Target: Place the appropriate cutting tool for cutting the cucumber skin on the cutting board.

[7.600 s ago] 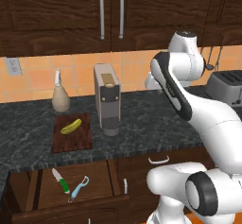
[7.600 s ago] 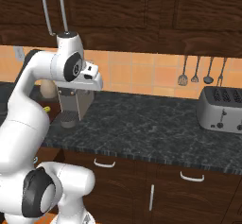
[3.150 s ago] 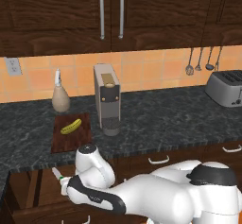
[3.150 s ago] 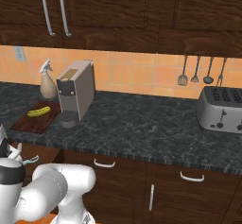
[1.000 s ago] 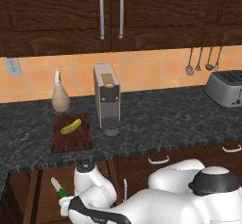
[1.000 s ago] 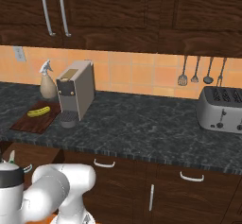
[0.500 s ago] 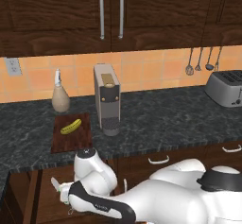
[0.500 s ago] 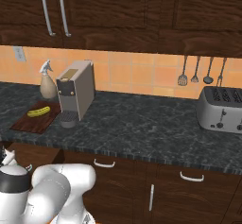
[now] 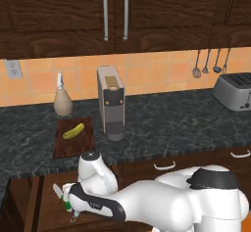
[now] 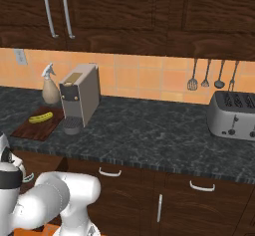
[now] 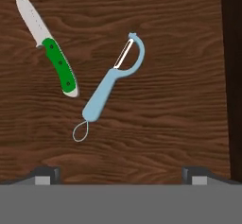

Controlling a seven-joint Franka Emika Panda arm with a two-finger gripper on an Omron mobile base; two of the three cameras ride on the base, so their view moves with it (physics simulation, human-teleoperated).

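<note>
The light blue-handled peeler with a hook-shaped light blue head (image 11: pixel 112 83) and a white blade lies flat on the brown wooden drawer floor (image 11: pixel 170 124), straight ahead of the gripper (image 11: pixel 121 173) and centred between its two dark fingers (image 11: pixel 47 173), which stand spread wide apart with nothing between them. The peeler's long axis runs diagonally in the hand view, head toward the upper right, wire loop toward the lower left, so it sits at a slant to the line joining the fingers; I judge the hand needs some roll before it descends, so the fingers close across the slim handle instead of along it. The green-handled knife with a white blade (image 11: pixel 49 46) lies just beside the peeler, apart from it, slanting the other way; it is the wrong tool. Up on the dark speckled stone surface (image 9: pixel 162 123), the small curved yellow-green cucumber (image 9: pixel 73 131) rests on the dark reddish-brown rectangular wooden cutting board (image 9: pixel 73 143), where the peeler must end up
</note>
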